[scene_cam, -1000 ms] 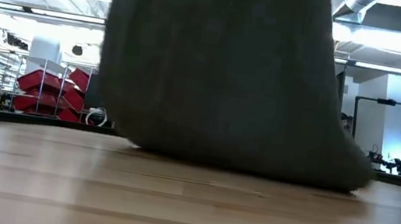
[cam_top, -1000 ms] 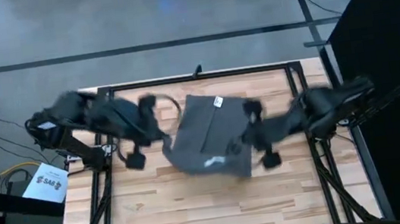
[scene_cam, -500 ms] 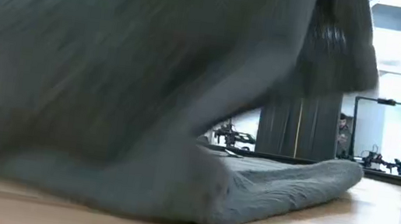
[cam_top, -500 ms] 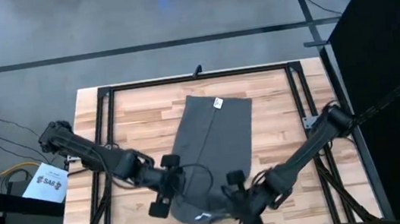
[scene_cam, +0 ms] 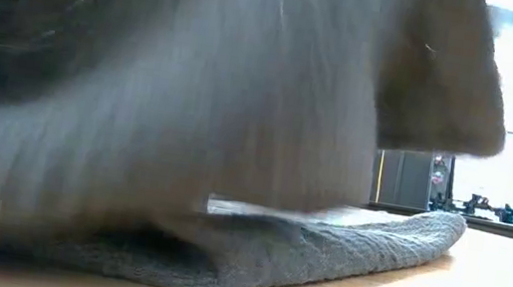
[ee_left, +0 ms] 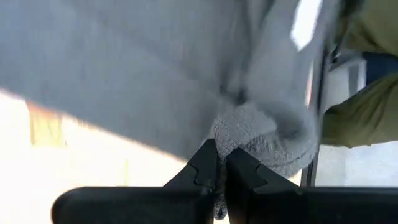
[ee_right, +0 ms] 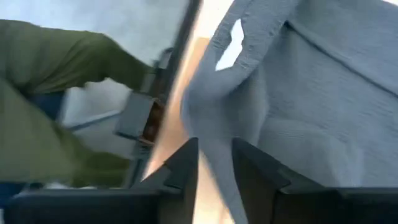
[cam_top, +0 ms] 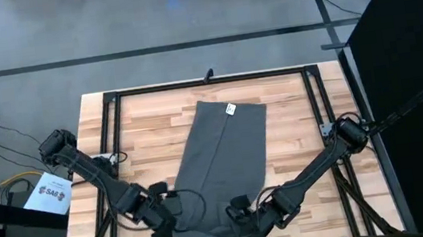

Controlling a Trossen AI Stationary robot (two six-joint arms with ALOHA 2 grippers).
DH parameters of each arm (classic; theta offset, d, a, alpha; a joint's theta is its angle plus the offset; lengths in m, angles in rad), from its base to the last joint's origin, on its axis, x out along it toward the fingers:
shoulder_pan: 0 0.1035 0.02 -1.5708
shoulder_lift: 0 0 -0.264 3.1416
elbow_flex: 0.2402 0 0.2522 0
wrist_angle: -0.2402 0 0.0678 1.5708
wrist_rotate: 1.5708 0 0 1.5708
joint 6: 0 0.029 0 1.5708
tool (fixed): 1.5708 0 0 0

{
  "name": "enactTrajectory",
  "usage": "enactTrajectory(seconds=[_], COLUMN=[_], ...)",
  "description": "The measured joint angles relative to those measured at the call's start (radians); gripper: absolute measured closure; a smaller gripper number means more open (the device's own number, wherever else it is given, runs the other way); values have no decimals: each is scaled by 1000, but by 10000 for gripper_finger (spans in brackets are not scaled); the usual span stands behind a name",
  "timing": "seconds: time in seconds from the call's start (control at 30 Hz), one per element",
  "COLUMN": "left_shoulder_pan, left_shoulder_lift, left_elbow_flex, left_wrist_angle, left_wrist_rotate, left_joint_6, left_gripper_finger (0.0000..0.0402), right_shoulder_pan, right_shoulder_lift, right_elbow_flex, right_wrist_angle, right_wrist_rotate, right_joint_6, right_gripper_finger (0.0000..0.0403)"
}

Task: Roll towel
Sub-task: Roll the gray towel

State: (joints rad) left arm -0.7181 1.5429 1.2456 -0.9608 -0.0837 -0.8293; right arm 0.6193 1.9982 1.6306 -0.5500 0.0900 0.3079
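The towel (cam_top: 221,162) lies stretched out along the middle of the wooden desk (cam_top: 140,127), its white label (cam_top: 231,109) at the far edge and its near end lifted off the wood at the front of the desk. The left claw (cam_top: 166,225) is at the towel's near left corner; in the left wrist view its two fingers (ee_left: 205,168) are pressed together with a bunched fold of grey cloth pinched between them. The right claw (cam_top: 244,220) is at the near right corner, and the right wrist view shows its fingers (ee_right: 186,163) apart, with no cloth pinched between them. In the low view the raised cloth hangs close to the camera, above the flat part of the towel (scene_cam: 343,241) resting on the desk. A person's olive sleeve (ee_right: 56,62) shows beyond the desk edge in both wrist views.
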Motion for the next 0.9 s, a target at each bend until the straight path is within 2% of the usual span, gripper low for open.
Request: enactTrajectory(seconds=[0.17, 0.27, 0.4, 0.47, 0.6, 0.67, 0.8, 0.9], left_shoulder_pan=[-78, -123, -165, -185, -211, -218, -209, -158], left_shoulder_lift=[-1, -1, -1, -1, -1, -1, -1, -1], left_elbow_flex=[-62, -100, -157, -184, -213, -219, -222, -222], left_wrist_angle=[-39, -65, -62, -34, -6, -11, 20, 100], left_wrist_rotate=[1, -18, -23, -25, -30, -65, -258, -331], left_joint_6=[-224, -362, -516, -568, -615, -630, -592, -465], left_gripper_finger=[402, 402, 402, 402, 402, 402, 402, 402], right_shoulder_pan=[-21, -52, -103, -132, -192, -215, -251, -296], right_shoulder_lift=[-12, -19, -17, -16, -15, -15, -34, -37], right_elbow_flex=[0, -4, -95, -164, -285, -331, -397, -430], right_wrist_angle=[-125, -240, -219, -149, -113, -116, -120, -128], right_wrist_rotate=[-11, 67, 100, 99, 99, 100, 99, 95], right_joint_6=[-73, -90, -122, -126, -125, -125, -147, -209], right_gripper_finger=[257, 242, 240, 243, 251, 253, 254, 254])
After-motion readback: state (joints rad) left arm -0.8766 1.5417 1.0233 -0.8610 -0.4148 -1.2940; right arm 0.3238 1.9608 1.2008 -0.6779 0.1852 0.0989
